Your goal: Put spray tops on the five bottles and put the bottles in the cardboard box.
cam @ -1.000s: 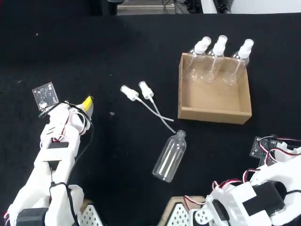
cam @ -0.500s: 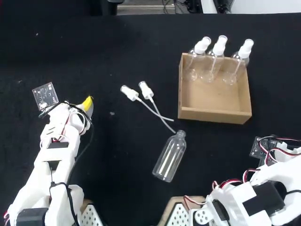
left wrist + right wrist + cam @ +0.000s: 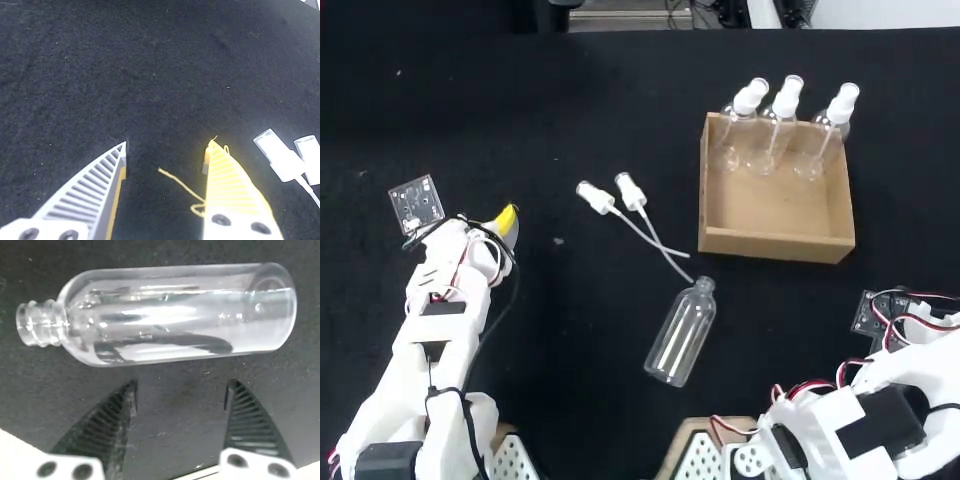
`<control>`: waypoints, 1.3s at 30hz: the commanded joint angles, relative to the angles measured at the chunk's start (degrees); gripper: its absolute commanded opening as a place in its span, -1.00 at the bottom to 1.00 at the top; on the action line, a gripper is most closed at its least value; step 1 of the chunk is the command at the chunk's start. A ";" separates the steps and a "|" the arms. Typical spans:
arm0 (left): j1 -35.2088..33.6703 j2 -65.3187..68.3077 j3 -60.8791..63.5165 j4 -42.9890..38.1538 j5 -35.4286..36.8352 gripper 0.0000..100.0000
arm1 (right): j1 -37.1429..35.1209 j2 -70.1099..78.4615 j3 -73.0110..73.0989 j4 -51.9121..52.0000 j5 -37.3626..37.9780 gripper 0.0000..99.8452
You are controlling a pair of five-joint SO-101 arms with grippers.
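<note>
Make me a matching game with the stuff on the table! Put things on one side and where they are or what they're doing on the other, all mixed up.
Things:
1. bare bottle
2. loose spray tops
3. capped bottles
4. left gripper

Places or states:
A. in the cardboard box, along its far wall
B. open, holding nothing
C. lying on its side on the table, just past the open right gripper
D. side by side on the table, thin tubes trailing

Right pairs: 1-C, 2-D, 3-A, 4-B.
</note>
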 commanded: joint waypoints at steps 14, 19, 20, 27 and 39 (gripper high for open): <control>0.75 -1.49 -2.86 -1.14 -0.53 -0.51 | -1.05 -1.89 -6.11 -0.62 0.62 -0.51; 0.75 -1.49 -2.86 -1.14 -0.53 -0.51 | -0.62 -1.89 -6.02 -0.62 0.79 -0.51; 0.75 -1.49 -2.86 -1.14 -0.53 -0.51 | -0.62 -1.89 -5.93 -0.62 0.88 -0.51; 0.75 -1.49 -2.86 -1.14 -0.53 -0.51 | -3.52 -1.89 -2.51 -0.62 5.10 -0.51; 0.75 -1.49 -2.86 -1.14 -0.53 -0.51 | -8.09 -1.89 2.68 -1.05 5.19 -0.52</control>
